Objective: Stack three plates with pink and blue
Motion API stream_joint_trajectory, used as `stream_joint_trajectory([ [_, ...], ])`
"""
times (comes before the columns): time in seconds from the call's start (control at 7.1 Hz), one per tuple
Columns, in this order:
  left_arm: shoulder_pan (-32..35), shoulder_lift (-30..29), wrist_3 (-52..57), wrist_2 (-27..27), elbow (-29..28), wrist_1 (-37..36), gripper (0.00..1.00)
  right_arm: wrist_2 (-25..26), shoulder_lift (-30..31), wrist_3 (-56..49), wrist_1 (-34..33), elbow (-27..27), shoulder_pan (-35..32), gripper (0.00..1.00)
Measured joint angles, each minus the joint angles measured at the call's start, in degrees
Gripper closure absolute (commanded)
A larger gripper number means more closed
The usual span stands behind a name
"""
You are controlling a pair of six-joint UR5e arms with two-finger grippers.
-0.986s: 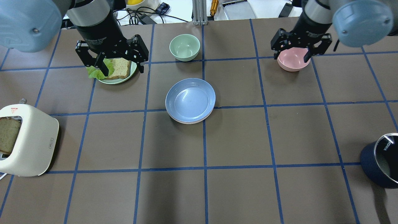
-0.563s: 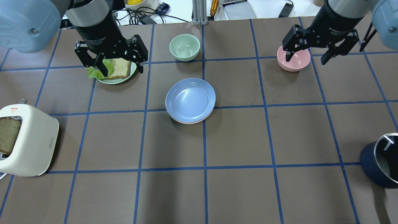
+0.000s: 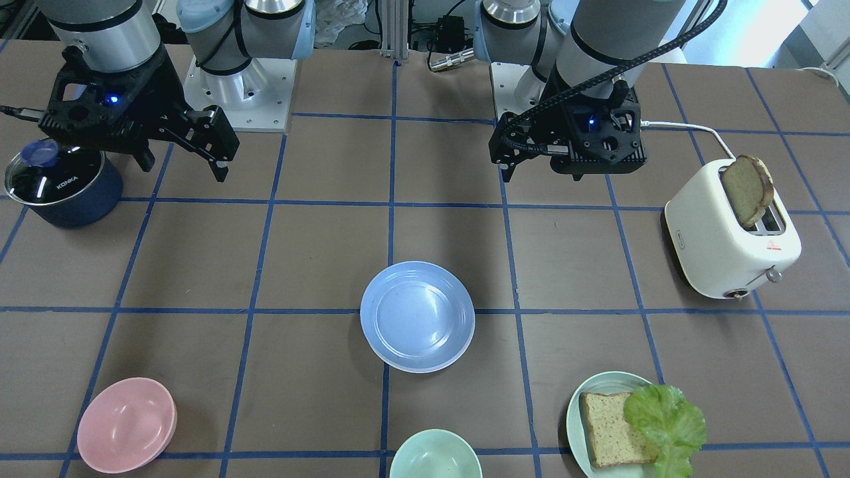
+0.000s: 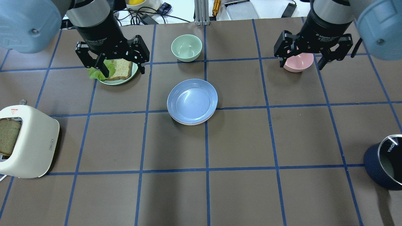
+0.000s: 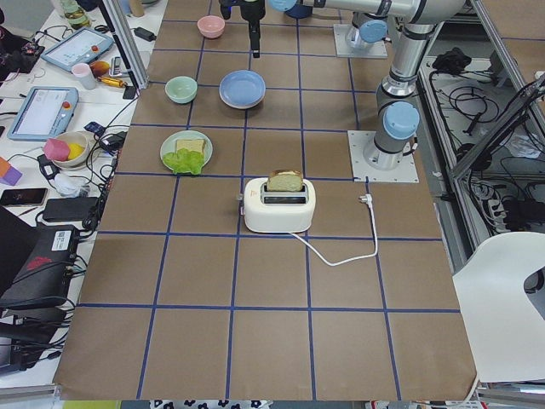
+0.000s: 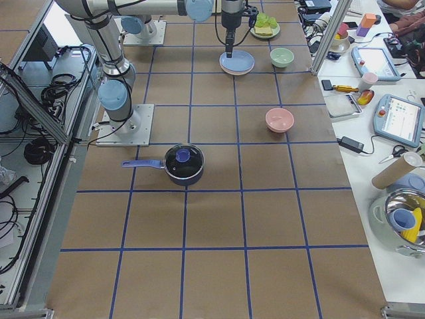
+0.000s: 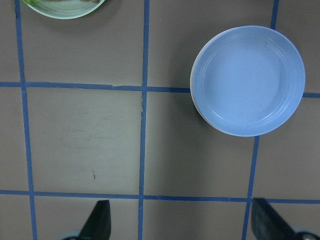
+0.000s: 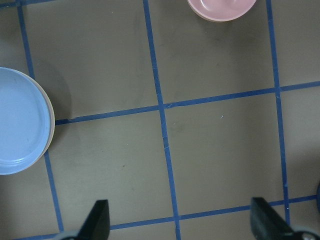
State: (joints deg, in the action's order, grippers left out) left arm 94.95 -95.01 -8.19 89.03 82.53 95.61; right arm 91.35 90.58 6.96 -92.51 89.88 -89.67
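The light blue plate (image 4: pixel 192 101) lies on top of a stack at the table's middle. It also shows in the front view (image 3: pixel 417 315) and both wrist views (image 7: pixel 248 80) (image 8: pixel 20 122). Only a thin pale rim (image 4: pixel 190 123) of a lower plate shows under it. The pink and cream-white plates are otherwise hidden. My left gripper (image 4: pixel 111 61) is open and empty, high above bare table, left of the stack. My right gripper (image 4: pixel 311 58) is open and empty, high over bare table, far right of the stack.
A pink bowl (image 4: pixel 298 64) sits at the back right and a green bowl (image 4: pixel 186 47) at the back middle. A pale green plate (image 4: pixel 119 82) holds bread and lettuce at back left. A toaster (image 4: pixel 26 141) stands at the left edge, a dark pot (image 4: pixel 384 166) at the right edge.
My right gripper swung to the right and has come partly back left over bare table. The left gripper and the plate stack have not moved.
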Motion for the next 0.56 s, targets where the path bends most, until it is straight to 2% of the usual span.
stream_joint_trajectory([
  [0.56, 0.01, 0.00, -0.07, -0.02, 0.00, -0.07, 0.00, 1.23, -0.15, -8.37, -1.37, 0.46, 0.00, 0.00],
])
